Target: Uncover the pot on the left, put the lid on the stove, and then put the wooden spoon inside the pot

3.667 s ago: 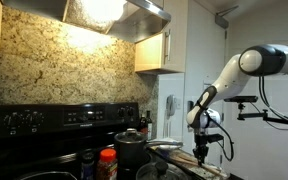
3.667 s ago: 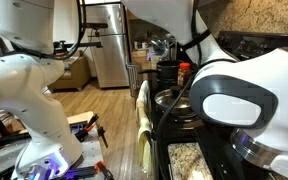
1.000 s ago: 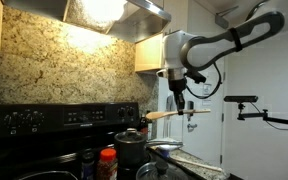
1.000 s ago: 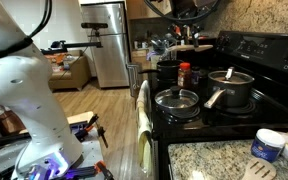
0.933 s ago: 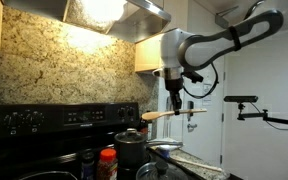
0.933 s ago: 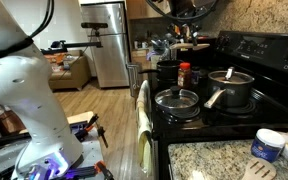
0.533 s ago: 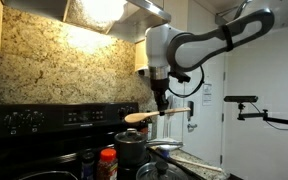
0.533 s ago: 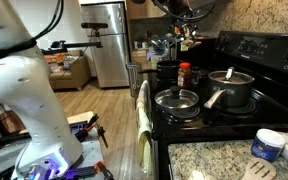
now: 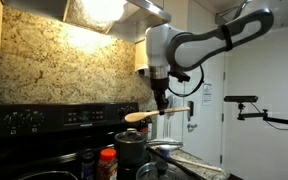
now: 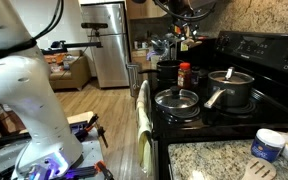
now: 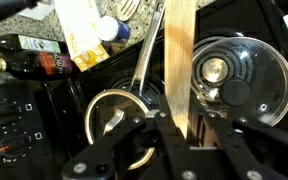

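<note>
In the wrist view the spoon's handle runs off the top edge, and its bowl is out of sight behind the gripper. Its lower end vanishes between the fingers of the gripper (image 11: 180, 125), whose body is cut by the bottom edge. Handle and gripper cover part of a knobbed lid (image 11: 239, 85) and a round pan (image 11: 104, 105); which of them is steel cannot be told. In an exterior view the arm (image 10: 189, 12) is cut by the top edge and its jaws are too small to read. In an exterior view the bottom edge crops the stove (image 9: 64, 118) and a red-capped jar (image 9: 107, 160).
</note>
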